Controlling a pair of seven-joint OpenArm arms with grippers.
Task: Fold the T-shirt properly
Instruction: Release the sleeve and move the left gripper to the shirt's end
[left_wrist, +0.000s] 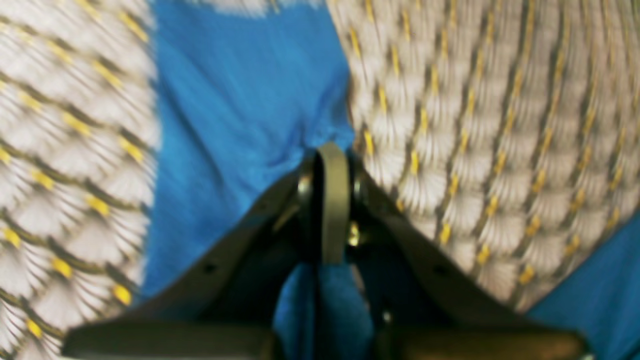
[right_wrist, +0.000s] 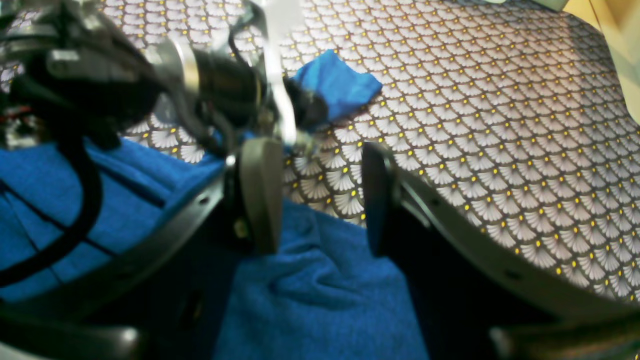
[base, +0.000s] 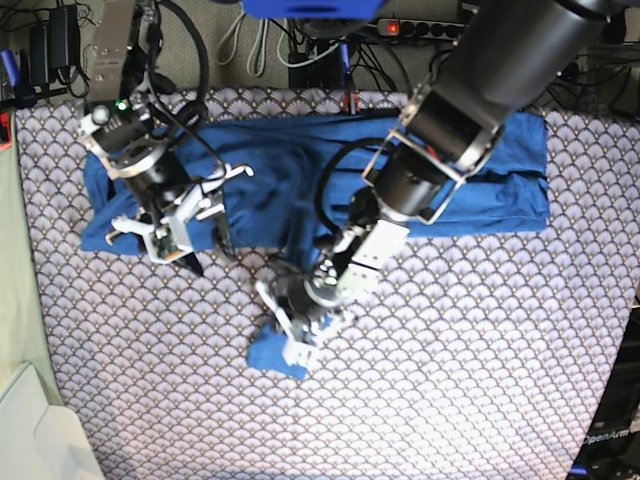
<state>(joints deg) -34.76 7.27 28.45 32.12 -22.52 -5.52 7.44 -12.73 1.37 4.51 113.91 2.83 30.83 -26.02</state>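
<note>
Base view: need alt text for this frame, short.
Seen from above, a blue T-shirt lies spread across the far side of a table with a scale-pattern cloth. The left pincer is shut on a blue sleeve end pulled toward the near side, while the right pincer hovers open over the shirt's other end.

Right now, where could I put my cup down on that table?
Bare cloth lies below the shirt, right of the left pincer. It is crowded along the top, where shirt and both arms sit.
</note>
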